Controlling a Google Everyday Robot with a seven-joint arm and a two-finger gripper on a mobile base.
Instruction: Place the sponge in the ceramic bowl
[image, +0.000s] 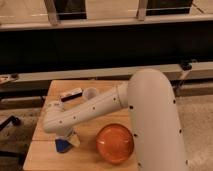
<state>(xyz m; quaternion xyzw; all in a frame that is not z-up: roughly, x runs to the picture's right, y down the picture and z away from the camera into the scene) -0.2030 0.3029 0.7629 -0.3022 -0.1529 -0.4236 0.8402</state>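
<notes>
The sponge (62, 145), a small blue block with a pale layer, lies on the wooden table (45, 155) near its front left. My gripper (64, 138) hangs at the end of the white arm directly over the sponge, reaching down onto it. The ceramic bowl (115, 143), round and glossy orange, sits on the table to the right of the sponge, a short gap away. The arm covers part of the table behind them.
A black-and-white flat rectangular object (70, 94) lies at the table's back left. A small translucent cup (90, 93) stands beside it. A dark wall and a rail run behind the table. The table's left edge is close to the sponge.
</notes>
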